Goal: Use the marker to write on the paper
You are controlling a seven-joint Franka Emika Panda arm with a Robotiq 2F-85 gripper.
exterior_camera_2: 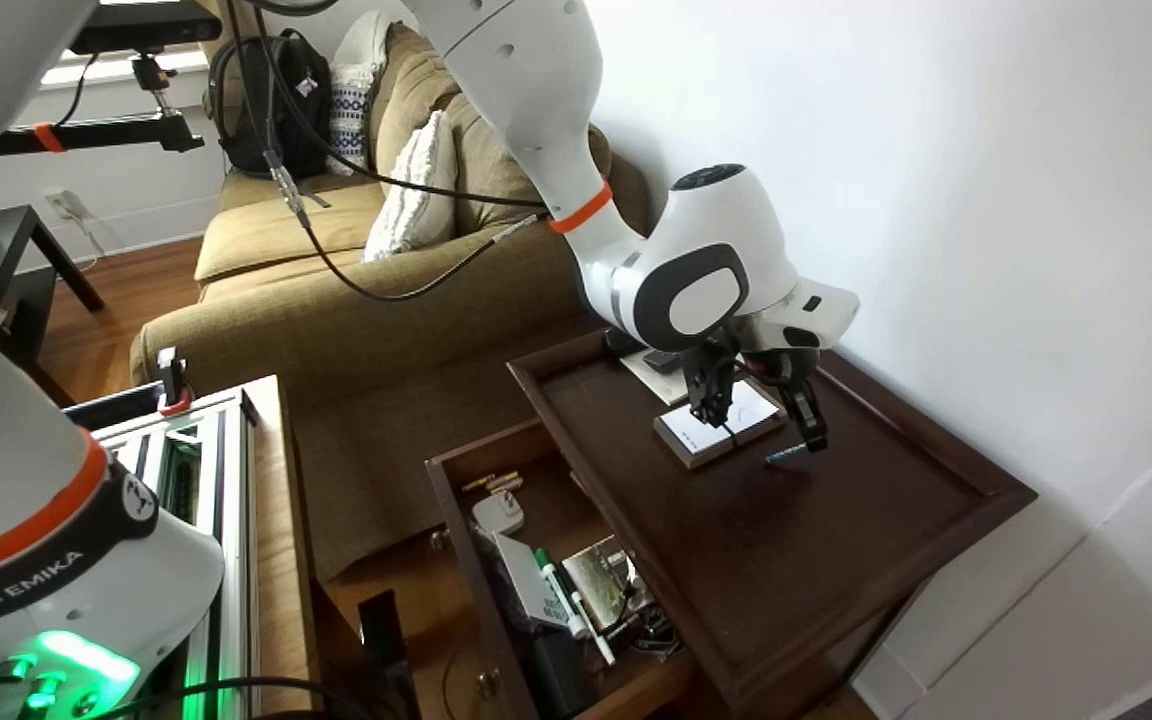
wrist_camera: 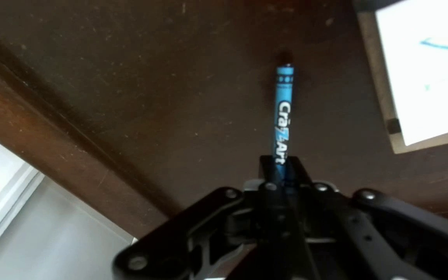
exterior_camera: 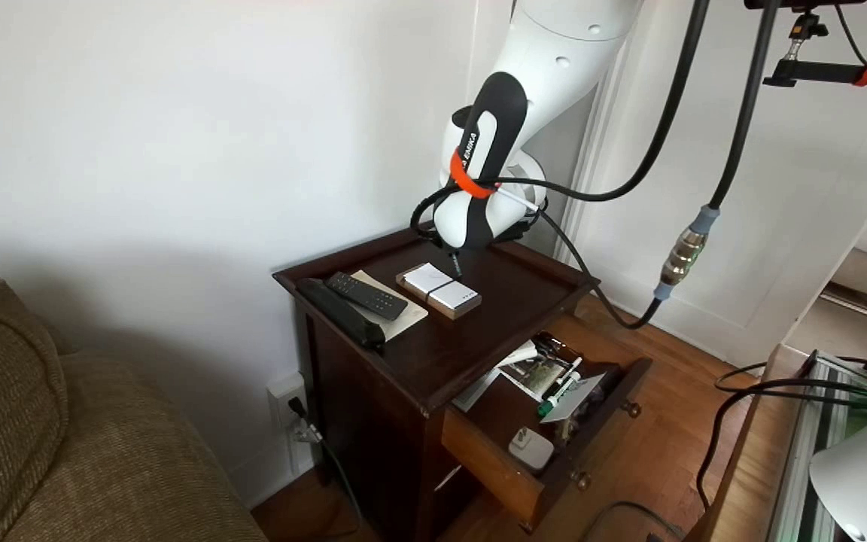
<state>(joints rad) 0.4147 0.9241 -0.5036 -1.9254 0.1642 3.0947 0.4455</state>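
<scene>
Over the dark wooden tabletop [exterior_camera_2: 836,560], your gripper [wrist_camera: 283,171] was pinching a blue Cra-Z-Art marker [wrist_camera: 284,112], the tip slanting down toward the wood; whether it touched, you could not tell. The white paper [wrist_camera: 434,89], bearing a thin blue squiggle [wrist_camera: 447,47], lay flat on a brown block [exterior_camera: 466,307]. Seen in the wrist view, that block stood to the right of the marker, near it, with a strip of wood between them, while the raised rim [wrist_camera: 72,159] of the tabletop ran diagonally on the left, well apart.

You had your widest stretch of wood, in an exterior view, to the right of the gripper, running on to the right corner; along the far side the rim stood just beside the white wall [exterior_camera_2: 936,200].

Left of the block in an exterior view, you had a black remote control [exterior_camera: 367,295] resting on a cream sheet [exterior_camera: 407,320], and a long black bar-shaped object [exterior_camera: 342,311] just beside it, along the left edge. Below the near right edge jutted a pulled-out drawer [exterior_camera: 490,470], holding a green-capped marker [exterior_camera: 554,401] and a white plug adapter [exterior_camera: 531,449]. A black cable [exterior_camera: 661,132] looped out to the right from your arm [exterior_camera: 565,41], and a brown sofa [exterior_camera: 102,452] stood on the left.
</scene>
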